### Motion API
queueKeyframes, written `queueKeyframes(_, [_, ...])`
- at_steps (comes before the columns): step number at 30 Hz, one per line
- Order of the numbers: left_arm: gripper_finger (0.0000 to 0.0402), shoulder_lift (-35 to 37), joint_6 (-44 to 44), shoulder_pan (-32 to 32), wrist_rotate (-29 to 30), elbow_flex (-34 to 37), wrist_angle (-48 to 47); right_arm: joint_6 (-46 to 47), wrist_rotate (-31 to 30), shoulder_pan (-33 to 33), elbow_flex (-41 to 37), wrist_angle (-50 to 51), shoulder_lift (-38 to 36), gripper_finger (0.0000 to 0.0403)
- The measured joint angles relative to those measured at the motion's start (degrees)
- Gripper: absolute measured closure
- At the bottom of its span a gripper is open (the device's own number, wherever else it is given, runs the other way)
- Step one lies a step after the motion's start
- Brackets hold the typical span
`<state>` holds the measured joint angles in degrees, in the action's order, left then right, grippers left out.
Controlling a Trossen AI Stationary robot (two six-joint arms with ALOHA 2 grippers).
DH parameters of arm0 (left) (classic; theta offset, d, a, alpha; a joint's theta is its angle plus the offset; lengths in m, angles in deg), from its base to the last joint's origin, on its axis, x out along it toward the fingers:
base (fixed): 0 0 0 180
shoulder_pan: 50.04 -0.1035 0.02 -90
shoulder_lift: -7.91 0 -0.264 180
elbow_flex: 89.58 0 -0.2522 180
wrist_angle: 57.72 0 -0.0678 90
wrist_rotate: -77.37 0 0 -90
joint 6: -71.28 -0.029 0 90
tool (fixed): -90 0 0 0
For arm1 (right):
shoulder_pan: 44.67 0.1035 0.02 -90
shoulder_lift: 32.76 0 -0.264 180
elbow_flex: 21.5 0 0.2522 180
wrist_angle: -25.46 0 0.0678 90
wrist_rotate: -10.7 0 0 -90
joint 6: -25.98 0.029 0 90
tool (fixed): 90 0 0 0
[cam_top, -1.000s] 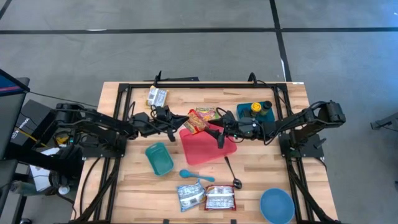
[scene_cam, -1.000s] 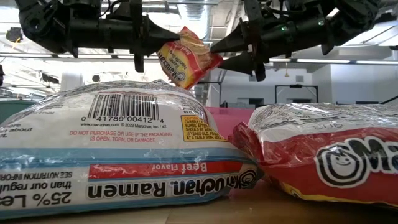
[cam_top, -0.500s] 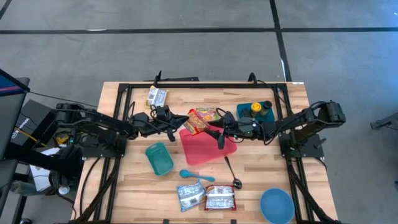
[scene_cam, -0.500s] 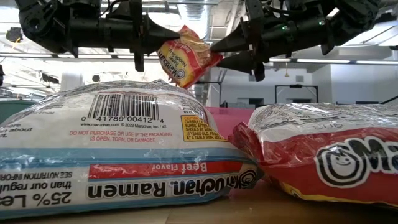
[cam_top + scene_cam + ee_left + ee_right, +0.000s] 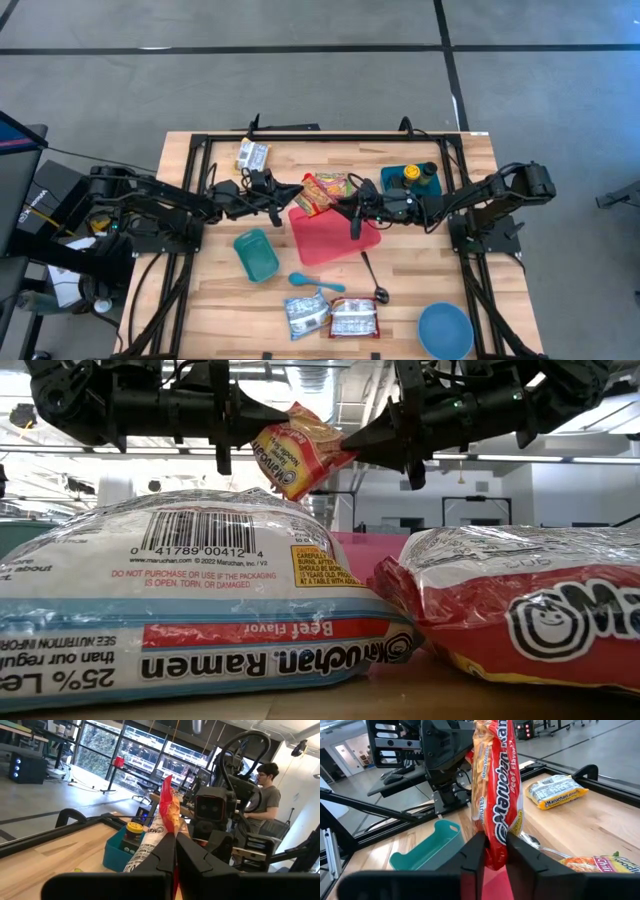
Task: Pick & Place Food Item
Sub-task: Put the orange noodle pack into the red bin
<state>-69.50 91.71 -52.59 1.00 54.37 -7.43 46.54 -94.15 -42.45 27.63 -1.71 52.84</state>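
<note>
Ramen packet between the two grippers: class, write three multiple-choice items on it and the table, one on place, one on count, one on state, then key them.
1. Where is the red ramen packet?
A. In the air above the pink tray's edge
B. In the blue bowl
C. Beside the spoon

2. How many ramen packets lie side by side at the table's near edge?
A. One
B. Two
C. Four

3. How is the red packet held?
A. By the left gripper only
B. By neither gripper
C. By both, the right gripper closed on its other end

Answers: 1 A, the low view shows it hanging clear of the table. 2 B, the high view shows a pair. 3 C, each wrist view shows its fingers pinching the packet.
</note>
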Motion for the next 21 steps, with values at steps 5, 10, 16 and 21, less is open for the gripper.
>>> queueKeyframes(5, [0.0402,0.0,-0.02,0.0,-0.03,0.0,-0.02,0.0,0.0,0.0,-0.01,-0.02,0.0,0.0355])
queueKeyframes(10, [0.04,0.0,-0.02,0.0,-0.05,0.0,-0.02,0.0,0.0,0.0,-0.02,0.01,0.0,0.0373])
queueKeyframes(16, [0.0395,0.0,0.0,0.0,-0.05,0.0,-0.04,-0.02,0.02,0.0,-0.01,0.2,0.0,0.0393])
queueKeyframes(21, [0.0385,0.0,-0.01,0.0,-0.09,0.0,-0.07,-0.08,0.02,0.0,-0.02,0.24,0.0,0.0393])
